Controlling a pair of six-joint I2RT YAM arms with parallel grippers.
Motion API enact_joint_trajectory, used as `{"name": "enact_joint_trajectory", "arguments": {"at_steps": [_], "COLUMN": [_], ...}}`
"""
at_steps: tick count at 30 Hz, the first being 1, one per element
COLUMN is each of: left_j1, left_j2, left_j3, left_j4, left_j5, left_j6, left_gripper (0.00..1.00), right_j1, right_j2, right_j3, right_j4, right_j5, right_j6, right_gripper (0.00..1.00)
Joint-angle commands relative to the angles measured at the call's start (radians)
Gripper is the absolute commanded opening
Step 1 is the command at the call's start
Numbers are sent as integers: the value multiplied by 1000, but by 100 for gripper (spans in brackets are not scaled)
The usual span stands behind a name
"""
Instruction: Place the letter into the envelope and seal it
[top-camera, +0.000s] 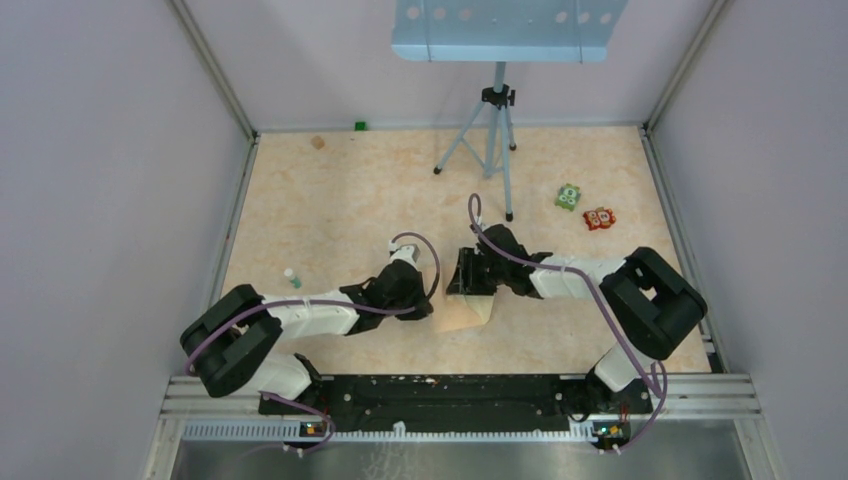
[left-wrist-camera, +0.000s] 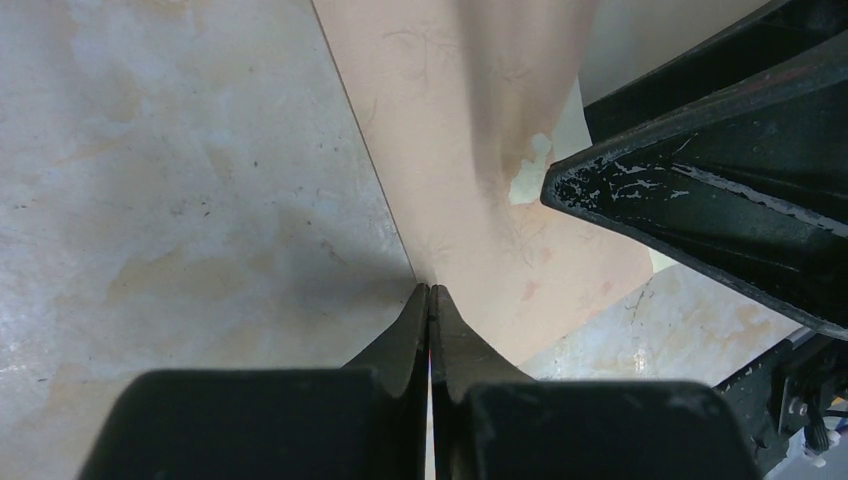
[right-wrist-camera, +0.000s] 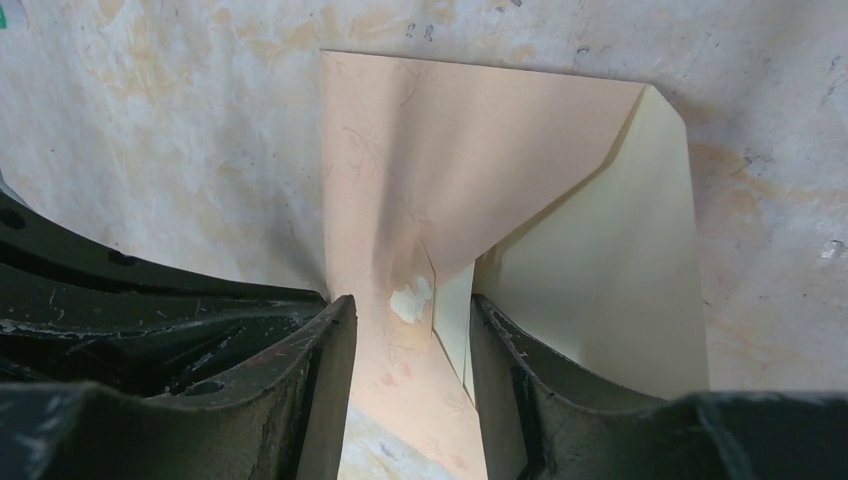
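Found the pinkish-tan kraft paper envelope (top-camera: 463, 312) flat on the mottled table (top-camera: 330, 200), between the two arms and touching both. Saw its triangular flap (right-wrist-camera: 470, 190) pointing straight back at the right gripper (right-wrist-camera: 412, 305), whose jaws stood parted over the envelope's mouth, gripping nothing. Saw the pale cream inside of the envelope and of that open flap. Noted the left gripper (left-wrist-camera: 430, 292) closed tight at the envelope's far edge; could not tell whether paper was pinched. Judged the right arm better placed for the flap.
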Motion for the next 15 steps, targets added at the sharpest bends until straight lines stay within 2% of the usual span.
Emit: {"name": "enact_joint_trajectory", "arguments": {"at_steps": [1, 7, 15], "left_j1": [-2, -2, 3], "left_j2": [2, 2, -34], "left_j3": [-18, -45, -67], "left_j4": [55, 119, 119], "left_j5": [26, 60, 64], "left_j6": [-9, -23, -44], "left_gripper": [0, 0, 0], "right_j1": [20, 22, 21], "right_j2": [-17, -19, -52], "right_j3": [24, 26, 36], "right_j4": [-12, 2, -43], "right_j5": [25, 12, 62], "right_j6": [15, 23, 6], "right_gripper": [46, 46, 47]}}
